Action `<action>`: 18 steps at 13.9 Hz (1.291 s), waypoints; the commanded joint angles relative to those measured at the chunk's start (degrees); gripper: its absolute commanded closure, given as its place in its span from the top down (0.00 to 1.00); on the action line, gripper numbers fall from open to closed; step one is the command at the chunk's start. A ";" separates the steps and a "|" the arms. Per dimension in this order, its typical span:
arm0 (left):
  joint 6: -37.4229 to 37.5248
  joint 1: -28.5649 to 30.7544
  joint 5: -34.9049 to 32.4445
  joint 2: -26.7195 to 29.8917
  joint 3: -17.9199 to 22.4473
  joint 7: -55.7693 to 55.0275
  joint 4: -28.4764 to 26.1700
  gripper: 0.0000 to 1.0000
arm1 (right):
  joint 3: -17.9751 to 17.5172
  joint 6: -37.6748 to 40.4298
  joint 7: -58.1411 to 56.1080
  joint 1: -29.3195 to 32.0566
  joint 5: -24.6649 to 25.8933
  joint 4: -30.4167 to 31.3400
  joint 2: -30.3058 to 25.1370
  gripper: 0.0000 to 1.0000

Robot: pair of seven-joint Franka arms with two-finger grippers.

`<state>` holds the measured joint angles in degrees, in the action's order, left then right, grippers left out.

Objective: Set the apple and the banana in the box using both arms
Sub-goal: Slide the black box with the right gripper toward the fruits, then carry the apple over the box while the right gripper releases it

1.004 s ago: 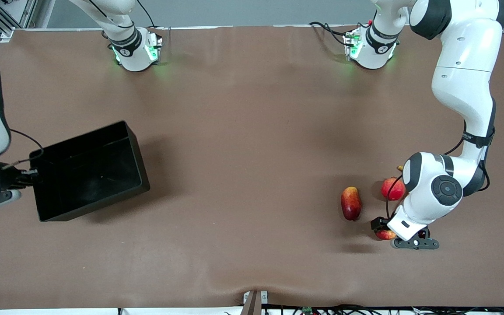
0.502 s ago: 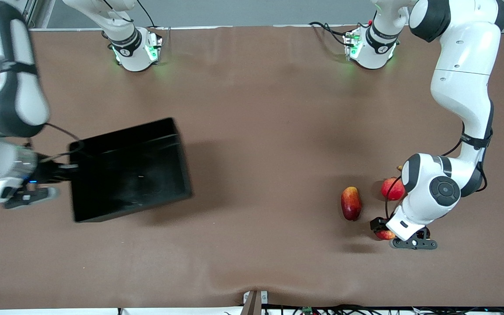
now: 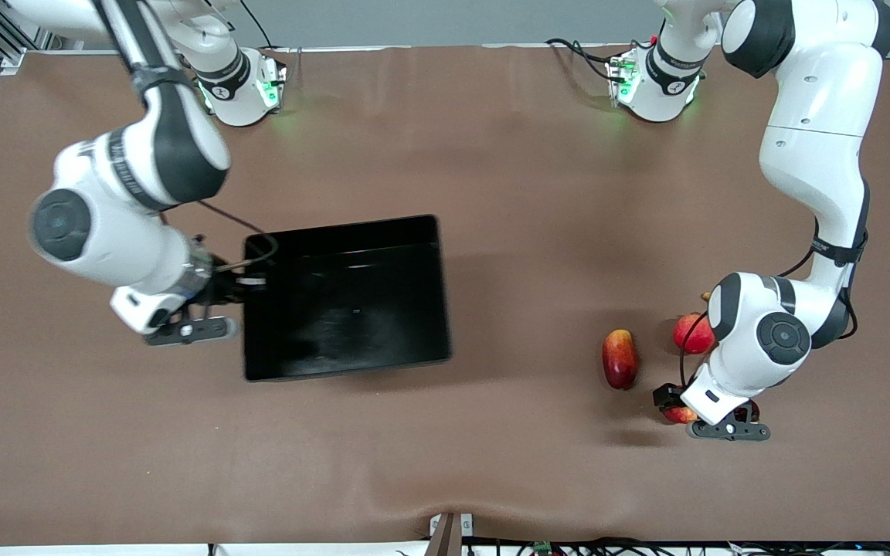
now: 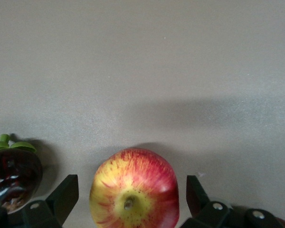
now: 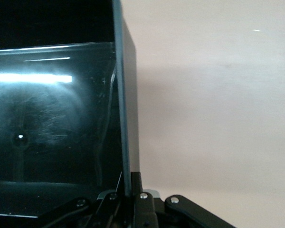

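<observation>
Left wrist view alone shows left hand (image 4: 128, 199) wide around apple (image 4: 134, 188); right hand (image 5: 128, 202) pinches box (image 5: 126, 109) wall.

The shallow glossy black plastic box (image 3: 346, 297) has travelled a long way across the brown worktop (image 3: 445, 432) from the right arm's end toward the middle. It has also turned, so its long walls now lie nearly square to the worktop's edges. The right arm's black two-finger tool (image 3: 235, 289), clamped on the box's end wall, has moved with it, and that white arm has swung inward over the worktop.
</observation>
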<state>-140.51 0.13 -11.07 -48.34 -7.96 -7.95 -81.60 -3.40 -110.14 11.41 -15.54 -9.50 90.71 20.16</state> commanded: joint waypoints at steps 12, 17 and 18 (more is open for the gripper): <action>8.57 -1.01 -0.26 7.81 -4.07 -0.48 0.83 0.00 | 1.12 -21.78 30.32 -22.16 3.95 -0.10 17.19 0.00; 16.83 -1.36 -0.17 13.18 -8.81 -8.10 0.57 0.00 | 1.12 -24.51 33.67 -22.95 5.46 -0.09 18.34 1.00; 18.15 -2.23 -0.44 13.36 -9.78 -11.96 0.57 0.00 | 1.12 -24.42 33.67 -22.87 5.46 -0.18 18.08 1.00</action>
<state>-124.80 -1.11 -11.14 -36.90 -16.30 -14.35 -79.63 -2.57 -134.83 43.53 -38.27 -4.99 90.86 39.14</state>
